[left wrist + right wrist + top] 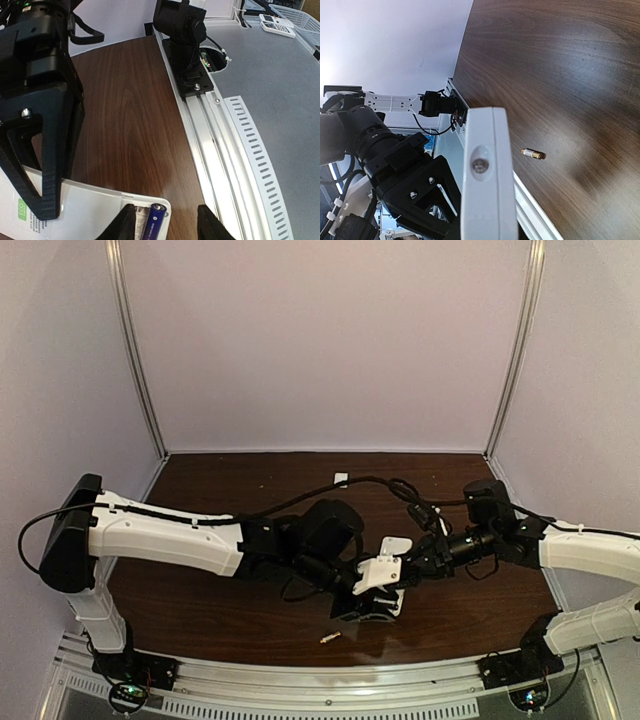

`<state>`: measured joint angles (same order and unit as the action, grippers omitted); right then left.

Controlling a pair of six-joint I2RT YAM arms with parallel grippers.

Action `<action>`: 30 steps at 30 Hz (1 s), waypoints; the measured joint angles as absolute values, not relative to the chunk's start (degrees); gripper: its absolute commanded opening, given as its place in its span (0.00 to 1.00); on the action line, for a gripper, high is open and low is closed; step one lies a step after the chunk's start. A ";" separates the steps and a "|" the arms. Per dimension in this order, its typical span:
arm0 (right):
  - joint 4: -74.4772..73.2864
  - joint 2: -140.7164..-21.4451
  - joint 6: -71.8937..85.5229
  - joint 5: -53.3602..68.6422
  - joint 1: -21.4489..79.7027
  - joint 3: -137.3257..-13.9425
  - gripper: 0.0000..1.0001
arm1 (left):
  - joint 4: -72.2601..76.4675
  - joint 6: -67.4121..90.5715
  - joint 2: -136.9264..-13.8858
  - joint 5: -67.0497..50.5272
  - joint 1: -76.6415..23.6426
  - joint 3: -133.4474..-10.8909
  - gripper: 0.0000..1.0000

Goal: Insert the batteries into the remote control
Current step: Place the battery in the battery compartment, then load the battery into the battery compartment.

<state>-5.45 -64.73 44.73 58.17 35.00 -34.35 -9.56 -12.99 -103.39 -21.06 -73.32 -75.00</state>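
Right now the right gripper (408, 566) is pinching the remote control (90, 207) at one end. Its jaws are pressing on the white shell and seem to be keeping it off the tabletop (220, 615), at the lower middle of the overhead view. In the left wrist view the handset is filling the lower left corner. A seated battery (152, 220), dark with a pale tip, is lying in the open bay at the bottom centre. The left gripper (167, 227) is straddling that cell with its jaws spread, and clear space is showing on the cell's right side.

A loose battery (330, 638) is lying on its side near the bottom edge of the wood, below the remote and well apart from both arms.

That cell is looking light, rigid and smooth, so it is likely to roll or squirt out of a careless pinch. Gripping across the middle of its barrel seems safest.

The remote is thin, slick plastic and may pivot while a cell is being pushed in. Holding it by the long edges, clear of the bay, looks wise.
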 measured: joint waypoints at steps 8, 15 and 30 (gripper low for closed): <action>-5.50 -66.15 44.99 55.92 34.94 -34.35 0.00 | -8.62 -9.19 -101.32 -17.63 -72.97 -74.43 0.71; -3.16 -67.22 46.15 53.78 34.13 -34.35 0.00 | -7.07 -0.97 -95.31 -13.28 -70.87 -70.81 0.98; 4.89 -67.96 50.76 50.39 33.71 -34.37 0.00 | 4.34 32.62 -92.05 -20.88 -61.89 -58.35 0.97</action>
